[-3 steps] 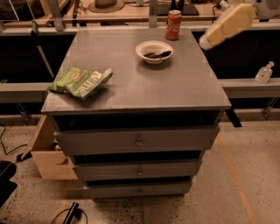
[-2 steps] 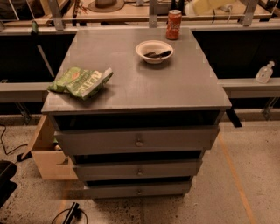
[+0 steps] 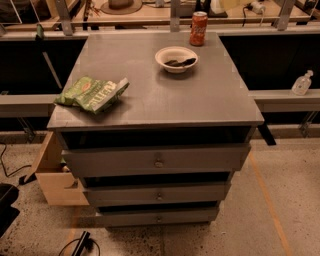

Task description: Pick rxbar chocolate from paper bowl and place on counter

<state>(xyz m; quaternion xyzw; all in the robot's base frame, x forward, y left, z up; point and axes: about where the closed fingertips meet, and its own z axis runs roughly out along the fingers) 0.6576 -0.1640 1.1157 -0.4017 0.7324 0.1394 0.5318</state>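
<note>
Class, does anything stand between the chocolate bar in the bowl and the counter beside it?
Nothing visible: the rxbar chocolate lies in the paper bowl, bare counter beside it. The end effector is out of view.

Matt grey counter [image 3: 195,102], paper bowl [image 3: 175,68], glossy crinkled chip bag [image 3: 93,93]

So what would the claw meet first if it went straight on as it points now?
Cannot tell: the claw is out of view; only a pale bit, maybe the arm, shows at the top edge. Heading down from there, the orange can likely comes first, before the paper bowl.
</note>
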